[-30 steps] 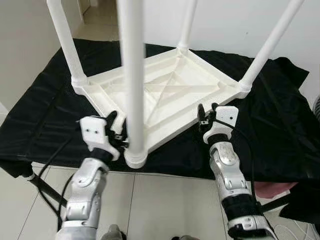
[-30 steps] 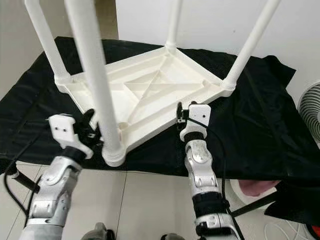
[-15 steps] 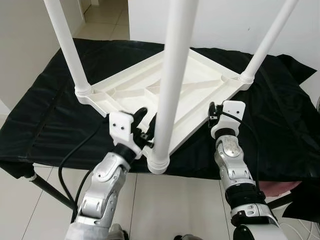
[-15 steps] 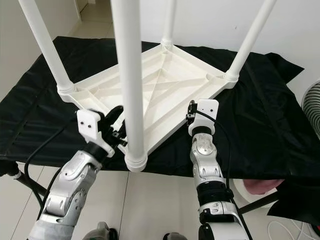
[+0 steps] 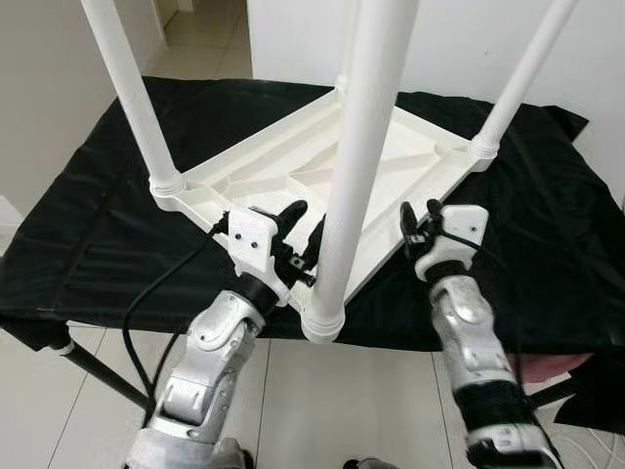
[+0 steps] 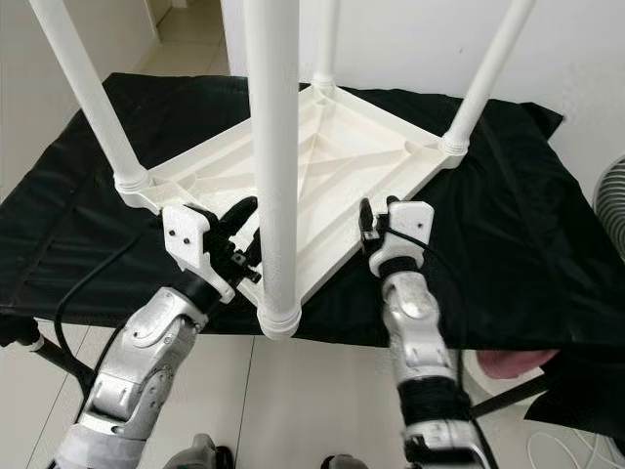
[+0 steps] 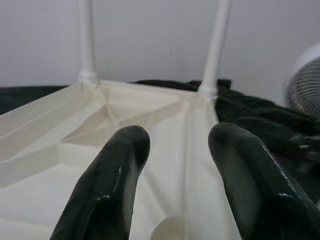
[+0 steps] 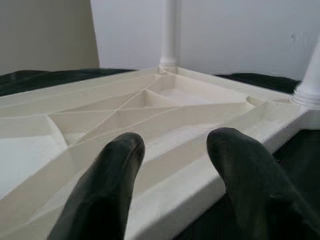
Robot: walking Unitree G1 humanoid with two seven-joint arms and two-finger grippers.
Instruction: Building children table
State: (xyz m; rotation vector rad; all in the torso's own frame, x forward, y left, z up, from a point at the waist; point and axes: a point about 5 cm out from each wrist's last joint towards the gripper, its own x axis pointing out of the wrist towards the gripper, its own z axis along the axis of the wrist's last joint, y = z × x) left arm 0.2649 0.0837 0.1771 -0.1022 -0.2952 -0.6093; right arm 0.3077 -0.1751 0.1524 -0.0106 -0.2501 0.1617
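A white plastic children's table (image 5: 276, 169) lies upside down on a black cloth (image 5: 93, 215), its four legs pointing up. The nearest leg (image 5: 356, 147) rises from the corner that hangs over the cloth's front edge. My left gripper (image 5: 305, 220) is open just left of that leg, fingers over the tabletop's rim. In the left wrist view its fingers (image 7: 115, 170) straddle the ribbed underside (image 7: 60, 150). My right gripper (image 5: 420, 213) is open at the rim right of the near corner. Its fingers (image 8: 240, 170) reach over the table's edge (image 8: 150, 115).
The cloth-covered surface ends just in front of me, with white floor tiles (image 5: 59, 391) below. A white wall stands behind. A fan (image 6: 610, 195) is at the far right, a pink object (image 6: 508, 363) low on the right. A black cable (image 5: 146, 313) trails from my left arm.
The table has turned, its near corner and leg now further right. My left gripper has followed up and to the right beside that leg. The right gripper stays at the rim.
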